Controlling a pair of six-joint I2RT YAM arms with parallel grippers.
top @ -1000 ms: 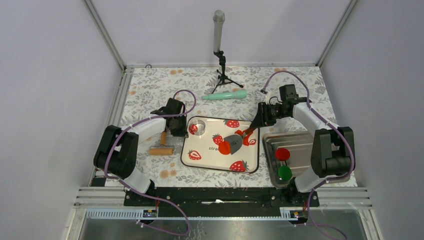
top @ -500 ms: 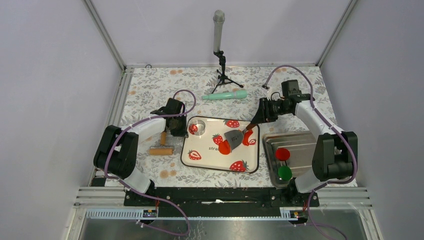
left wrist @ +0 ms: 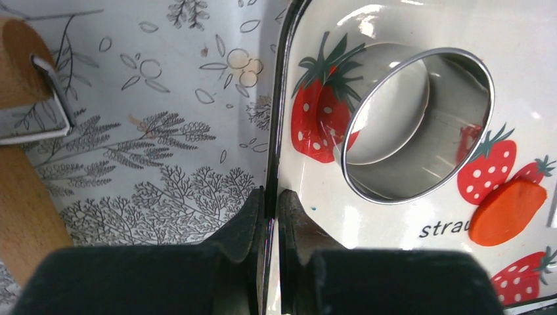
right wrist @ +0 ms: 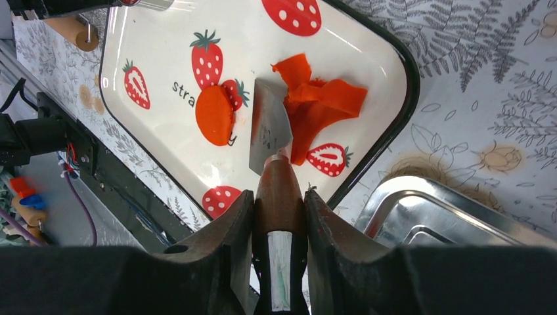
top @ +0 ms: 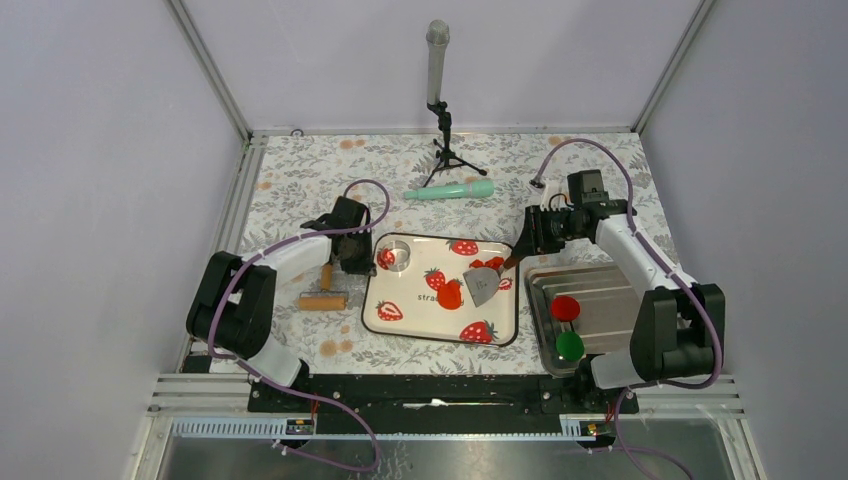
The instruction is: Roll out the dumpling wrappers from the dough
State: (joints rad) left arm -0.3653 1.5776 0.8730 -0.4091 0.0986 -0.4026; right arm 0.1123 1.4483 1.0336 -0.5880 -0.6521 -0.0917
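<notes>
Floral-print tabletop point(top: 300, 180) inside pale walls, with a microphone stand point(top: 438, 80) at upper centre of the overhead view. Item one: strawberry tray point(top: 425, 322), centre frame. Your left hand point(left wrist: 270, 197) is pinched tight on its left rim, and the ring cutter point(left wrist: 417, 125) stands just to the upper right of that hand. Item two: scraper point(right wrist: 268, 128). Your right hand point(right wrist: 279, 197) is narrowed onto its brown handle, and the tool's long axis runs from bottom centre of the right wrist view straight up the frame. Item three: the dough point(right wrist: 322, 105), a ragged orange-red scrap lying against the blade's right edge. Item four: one round dumpling wrapper point(right wrist: 215, 115), flat on the tray just left of the blade and apart from it. The blade sits between the two, so you would likely sweep left for the wrapper and right for the scrap; your right arm is much the nearer to both. Whether the blade edge rests on the tray cannot be told. Also listed: metal tray point(top: 600, 290) at right holding a crimson disc point(top: 565, 307) and a green disc point(top: 570, 346); wooden rolling pin point(top: 322, 300) at left; teal roller point(top: 450, 190) above the strawberry tray. Legible writing: "stra" printed on the strawberry tray, the rest covered.
</notes>
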